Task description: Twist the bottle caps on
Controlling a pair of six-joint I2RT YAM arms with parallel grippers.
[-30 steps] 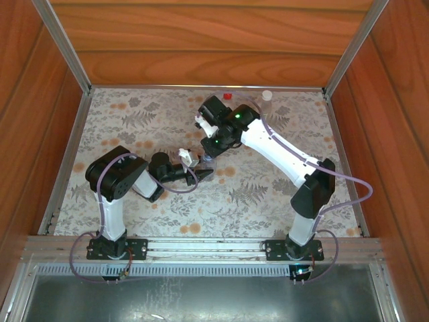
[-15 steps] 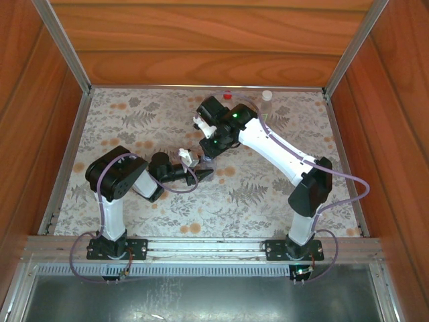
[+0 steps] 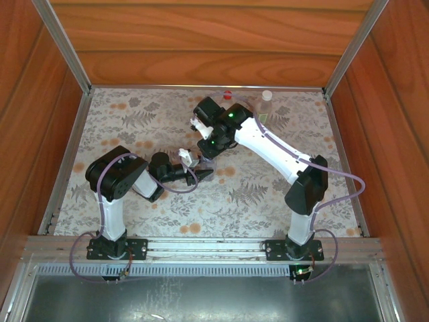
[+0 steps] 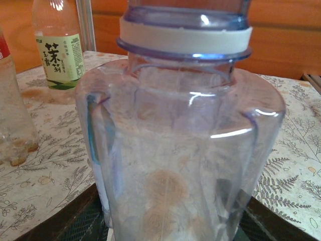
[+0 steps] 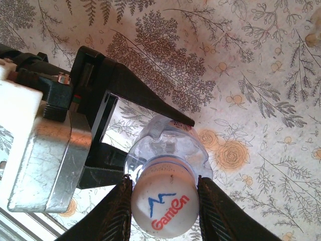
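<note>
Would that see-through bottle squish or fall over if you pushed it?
Probably squishy: the clear bottle has thin, ribbed walls. It looks empty under its white cap, so likely light and easy to tip. Its shiny plastic may be slippery.

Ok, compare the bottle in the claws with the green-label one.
The held bottle is bluish and unlabelled; the green-label bottle carries a yellow-green label. The left claw grips the held bottle's body and the right claw its white cap; the green-label bottle stands free at the back. Both are clear, upright plastic.
</note>
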